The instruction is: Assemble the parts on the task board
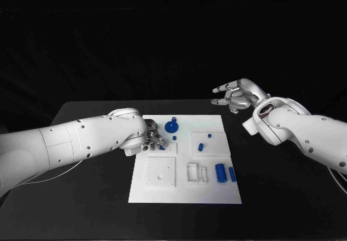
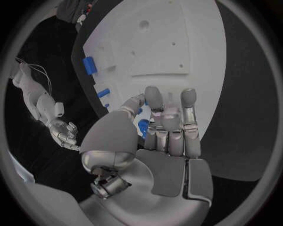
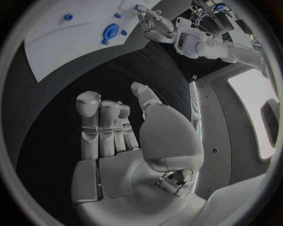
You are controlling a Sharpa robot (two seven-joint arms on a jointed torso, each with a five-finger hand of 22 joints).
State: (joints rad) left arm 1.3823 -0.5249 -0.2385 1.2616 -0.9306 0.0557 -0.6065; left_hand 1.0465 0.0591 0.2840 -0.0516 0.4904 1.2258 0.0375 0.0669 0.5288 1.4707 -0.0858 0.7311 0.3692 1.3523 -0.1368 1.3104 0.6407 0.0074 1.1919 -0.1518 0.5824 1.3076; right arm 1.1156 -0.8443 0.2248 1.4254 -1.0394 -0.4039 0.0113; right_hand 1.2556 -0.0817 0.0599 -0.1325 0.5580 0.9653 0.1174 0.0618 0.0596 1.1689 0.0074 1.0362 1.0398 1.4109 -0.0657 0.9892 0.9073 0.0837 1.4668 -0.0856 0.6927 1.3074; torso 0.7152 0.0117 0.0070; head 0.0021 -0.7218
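The white task board [image 1: 184, 193] lies mid-table. My left hand [image 1: 150, 140] hovers over the board's left edge and pinches a small blue part [image 2: 143, 126] between thumb and fingers; the same part [image 3: 137, 7] shows at its fingertips in the right wrist view. A blue round disc [image 1: 172, 126] sits just beyond that hand. A short blue peg [image 1: 200, 147] stands in a raised white block [image 1: 207, 150]. Two blue cylinders [image 1: 219, 174] lie side by side near the board's right edge. My right hand [image 1: 237, 96] is raised past the board's far right corner, fingers apart and loosely curled, holding nothing.
A square white plate with holes [image 1: 160, 171] and a small white frame [image 1: 193, 172] sit on the board's near half. A tiny blue stud [image 1: 209, 135] stands at the far right. Black table [image 1: 282, 201] surrounds the board on all sides.
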